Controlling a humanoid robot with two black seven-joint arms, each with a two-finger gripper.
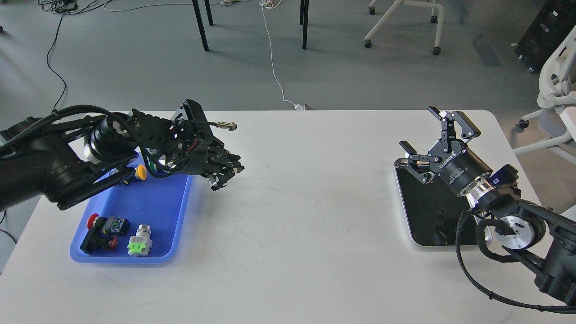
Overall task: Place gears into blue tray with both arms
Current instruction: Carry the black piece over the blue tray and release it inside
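Observation:
My left gripper (221, 179) hangs just past the right rim of the blue tray (162, 204), above the white table. Its fingers are shut; the gear they closed on is too small and dark to make out between them. No other gears show on the table. At the right, my right gripper (420, 129) is open with nothing between its fingers, over the far left corner of the black metal tray (427, 216).
Inside the blue tray lie a yellow push-button (141, 172), a red switch (93, 220) and a green-and-white switch (139, 245). A cable plug (227, 125) sticks out above my left wrist. White table (306, 216) lies between the two trays.

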